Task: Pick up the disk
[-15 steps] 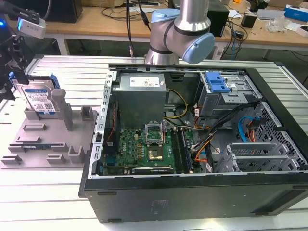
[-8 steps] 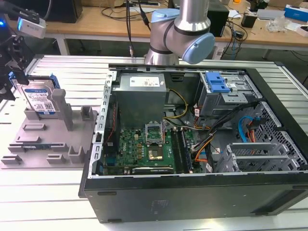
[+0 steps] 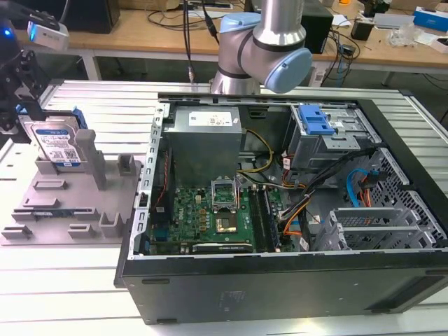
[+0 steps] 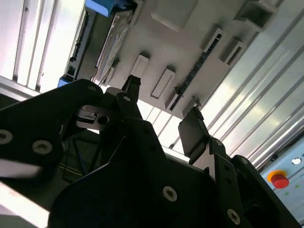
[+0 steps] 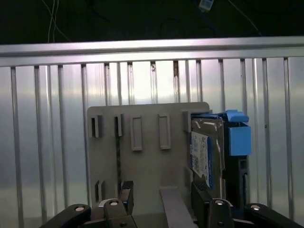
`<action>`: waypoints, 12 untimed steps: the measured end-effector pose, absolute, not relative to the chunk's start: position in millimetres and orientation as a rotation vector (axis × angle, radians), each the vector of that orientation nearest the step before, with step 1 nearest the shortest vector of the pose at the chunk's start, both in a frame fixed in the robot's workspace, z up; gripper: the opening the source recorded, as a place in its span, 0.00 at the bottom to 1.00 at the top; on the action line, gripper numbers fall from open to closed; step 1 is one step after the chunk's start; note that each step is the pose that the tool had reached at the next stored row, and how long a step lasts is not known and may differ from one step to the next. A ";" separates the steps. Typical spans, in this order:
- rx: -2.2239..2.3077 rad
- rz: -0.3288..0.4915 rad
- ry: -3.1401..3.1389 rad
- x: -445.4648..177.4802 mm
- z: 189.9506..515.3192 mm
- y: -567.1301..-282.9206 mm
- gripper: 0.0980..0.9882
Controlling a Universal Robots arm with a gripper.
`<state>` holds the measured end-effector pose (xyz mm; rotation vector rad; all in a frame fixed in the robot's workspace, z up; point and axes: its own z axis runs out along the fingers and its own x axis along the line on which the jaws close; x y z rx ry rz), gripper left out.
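— Where is the disk (image 3: pixel 57 143)?

— It stands on edge at the far end of the grey holder tray (image 3: pixel 70 210), at the exterior view's left. Its label faces the camera and a blue rail runs along its side.

— And the fingers (image 4: pixel 192 128)?

— They are spread apart with nothing between them, as both wrist views show. The gripper (image 3: pixel 17 105) hangs just beside the disk, on the side towards the exterior view's left.

— What lies around it?

— The tray lies on a slatted metal tabletop (image 3: pixel 70 280). An open computer case (image 3: pixel 280 280) stands next to it on the exterior view's right. The arm (image 3: pixel 273 42) rises behind the case.
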<state>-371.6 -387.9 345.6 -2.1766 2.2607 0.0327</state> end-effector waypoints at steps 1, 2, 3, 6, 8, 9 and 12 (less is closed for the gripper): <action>-2.178 0.033 2.259 -371.8 345.6 -385.4 0.57; -2.180 0.033 2.258 -372.0 345.6 -382.7 0.57; -2.181 0.033 2.256 -372.8 345.6 -376.8 0.57; -2.182 0.033 2.256 -374.5 345.5 -361.9 0.57; -2.182 0.033 2.256 -375.1 345.4 -351.4 0.57; -2.182 0.033 2.256 -375.4 345.3 -346.6 0.57; -2.182 0.033 2.256 -379.3 345.3 -329.6 0.57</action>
